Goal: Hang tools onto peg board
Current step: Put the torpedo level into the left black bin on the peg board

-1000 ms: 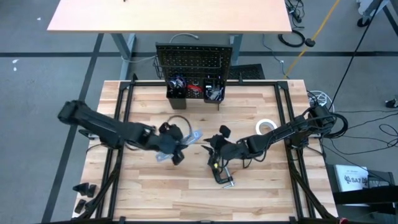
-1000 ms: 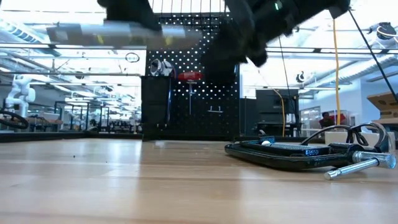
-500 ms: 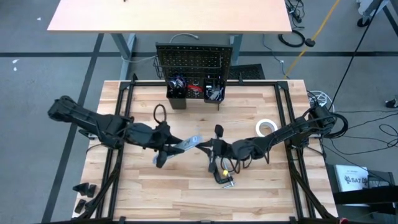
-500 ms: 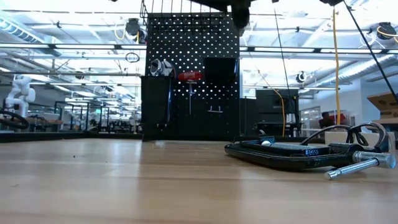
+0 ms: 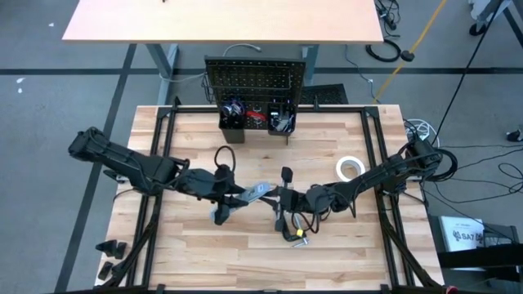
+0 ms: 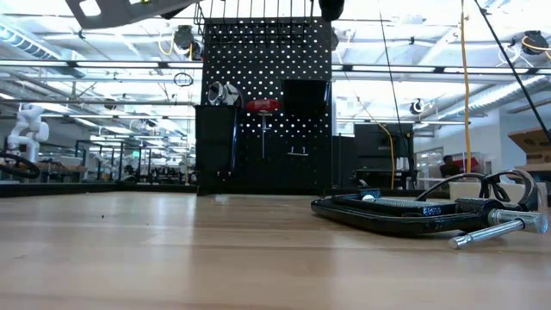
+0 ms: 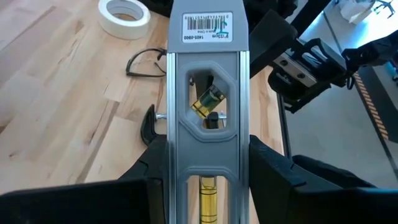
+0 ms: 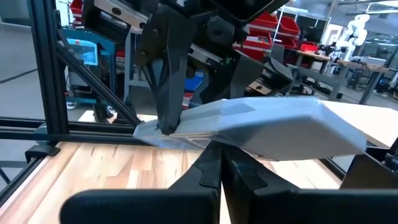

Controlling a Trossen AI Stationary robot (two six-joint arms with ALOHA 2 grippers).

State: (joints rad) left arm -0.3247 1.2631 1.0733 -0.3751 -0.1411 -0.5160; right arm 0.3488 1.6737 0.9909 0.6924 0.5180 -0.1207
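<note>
Mid-frame in the high view, the right gripper (image 5: 281,198) has just snapped shut, empty, under the grey-and-blue aluminium level (image 5: 255,192) clamped in the left gripper (image 5: 225,196); a handover looks unfinished. Its barcode sticker (image 7: 208,25) is unreadable. The black perforated peg board (image 5: 255,80) stands upper centre.

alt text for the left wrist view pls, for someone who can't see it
The left gripper holds a silver level lengthwise between its dark fingers, yellow vial in a cut-out window and barcode label at the far end. Beyond it on the wooden table lie a white tape roll, glasses and part of a black clamp.
</note>
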